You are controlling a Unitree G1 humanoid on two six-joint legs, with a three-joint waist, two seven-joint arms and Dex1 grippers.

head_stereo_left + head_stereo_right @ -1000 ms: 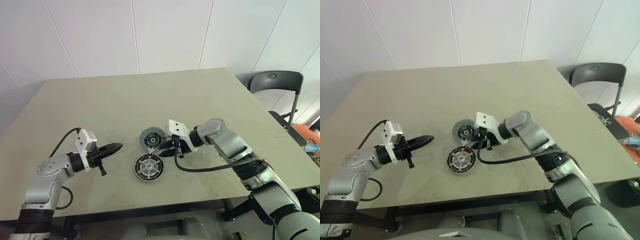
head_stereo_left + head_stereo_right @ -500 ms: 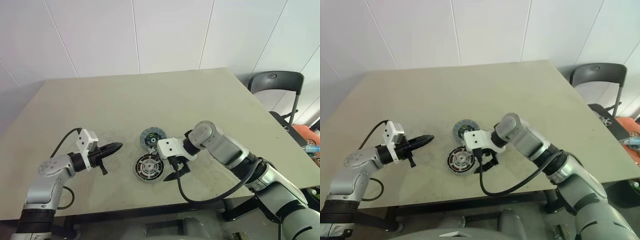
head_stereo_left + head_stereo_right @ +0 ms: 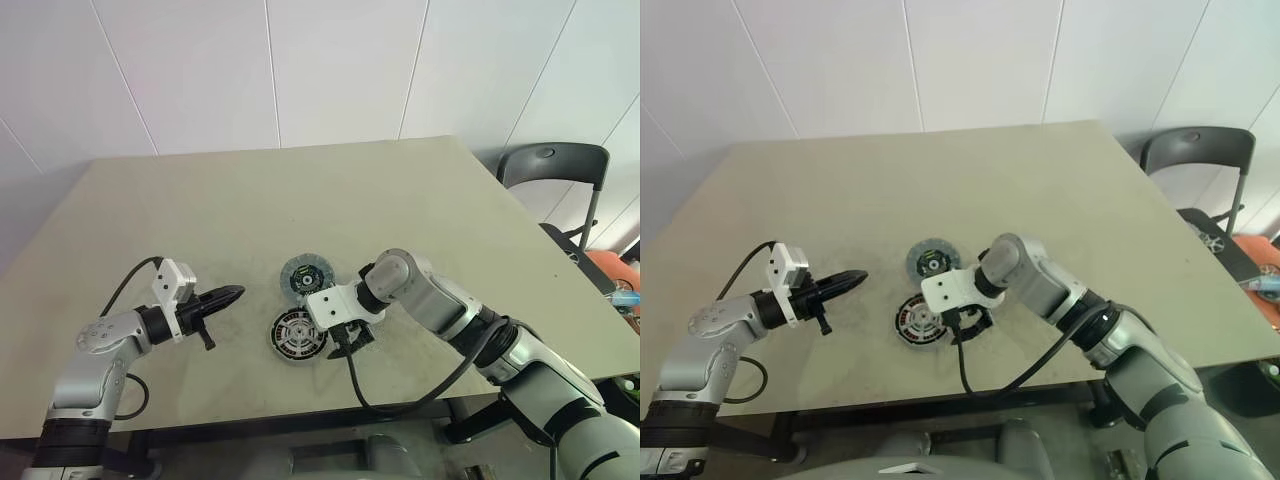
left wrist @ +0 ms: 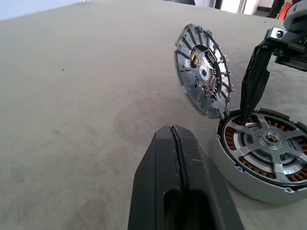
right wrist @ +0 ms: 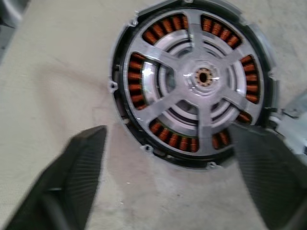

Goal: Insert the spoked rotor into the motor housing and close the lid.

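The motor housing lies on the table near its front edge, its copper windings showing. The spoked rotor sits inside it, silvery spokes over the windings. Just behind it is the lid, grey with a green centre; the left wrist view shows the lid tilted, its lower edge by the housing's rim. My right gripper hangs at the housing's right side, pointing down, open, with the fingers spread wide and nothing held. My left gripper is shut and empty, left of the housing and pointing at it.
The beige table has bare surface behind and to both sides of the parts. A black cable loops from my right wrist over the front edge. A dark chair stands off the table's far right corner.
My right gripper has swung from beside the lid to the near right side of the housing, rolling its wrist and tipping downward. The left arm has stayed still.
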